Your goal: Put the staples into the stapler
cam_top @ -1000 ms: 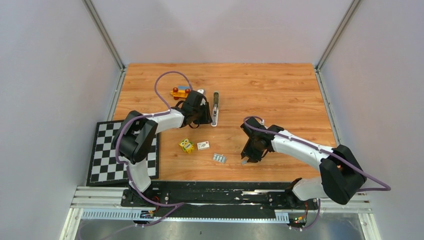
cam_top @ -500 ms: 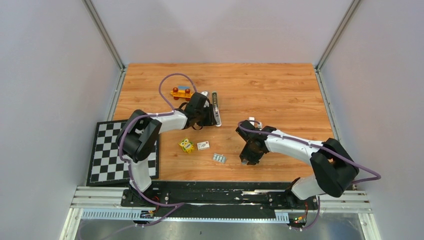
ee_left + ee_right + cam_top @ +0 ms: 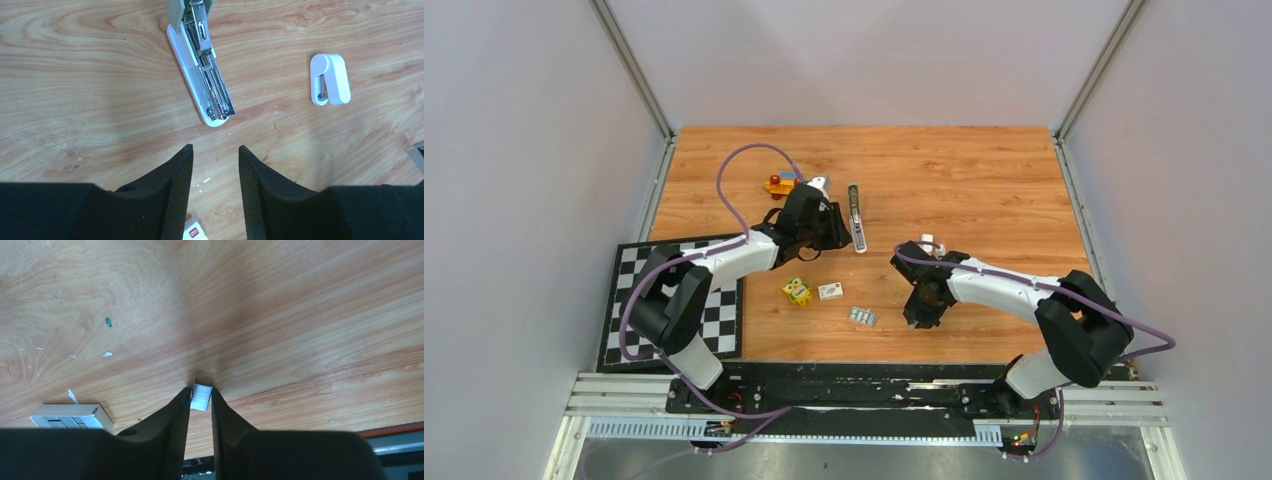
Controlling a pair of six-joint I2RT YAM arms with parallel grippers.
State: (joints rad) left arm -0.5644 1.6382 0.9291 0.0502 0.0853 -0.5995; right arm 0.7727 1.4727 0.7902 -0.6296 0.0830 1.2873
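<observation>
Since a second ago, draws the right forearm in leftward and narrows the right gripper (image 3: 201, 391); swings the left elbow down and outward and tilts the stapler (image 3: 202, 70) off its former straight line. Pinches a short staple strip (image 3: 201, 399) between the right fingertips, low against the worktop (image 3: 984, 180) near its front edge; too small to make out from the top view. Shows a staple block (image 3: 862, 317) just left of that gripper, lying in a pale tray and partly cut off by a finger in the wrist view.

Holds the left gripper (image 3: 215, 150) spread, nothing between its fingers, over bare wood just short of the stapler's front end. Lies open there, metal rail bared, top arm cut off by the frame's upper edge. Leaves a small white plastic piece (image 3: 330, 80) to the stapler's right, apart from it; cannot tell what it is. Catches only a corner of the white box with red print (image 3: 192, 234) at the bottom edge. Farther out: yellow cube (image 3: 797, 291) just beside that box, orange toy (image 3: 782, 184) partly hidden behind the left arm, checkerboard (image 3: 619, 340) partly covered by it.
</observation>
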